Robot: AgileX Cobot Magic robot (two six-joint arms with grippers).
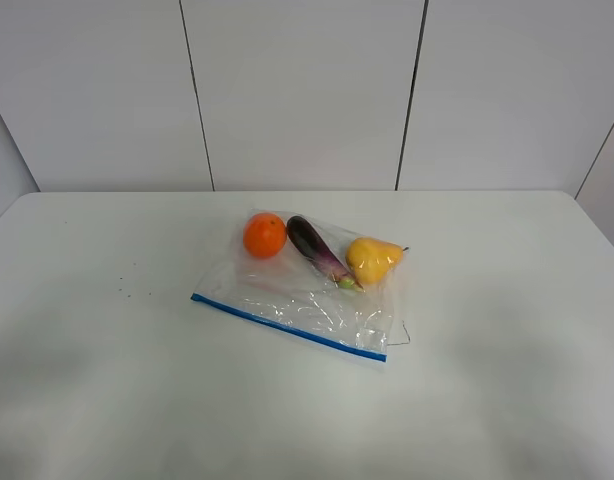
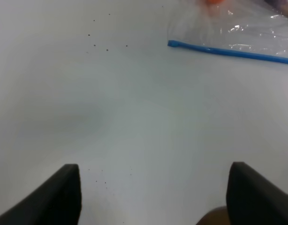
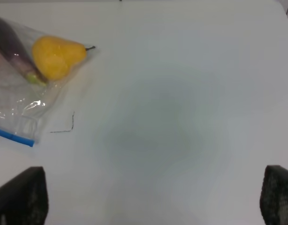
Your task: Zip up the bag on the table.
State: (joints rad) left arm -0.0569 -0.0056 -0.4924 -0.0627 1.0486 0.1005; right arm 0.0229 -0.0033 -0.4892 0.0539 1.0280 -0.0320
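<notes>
A: Counter (image 1: 107,400) edges?
B: Far edge meets the wall; bare white surface runs wide toward the left, right and near edges.
A: Bag (image 1: 307,290)?
B: Flat, mid-counter, nearer the far edge; blue zipper strip (image 1: 287,325) faces the near edge.
A: Jaws?
B: Left gripper (image 2: 153,197) and right gripper (image 3: 153,201) both spread wide, grasping nothing, well apart from the bag.

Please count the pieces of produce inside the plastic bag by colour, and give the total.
Inside the bag:
Orange: 1, the round orange fruit
Purple: 1, the long eggplant
Yellow: 1, the pear
Total: 3
</notes>
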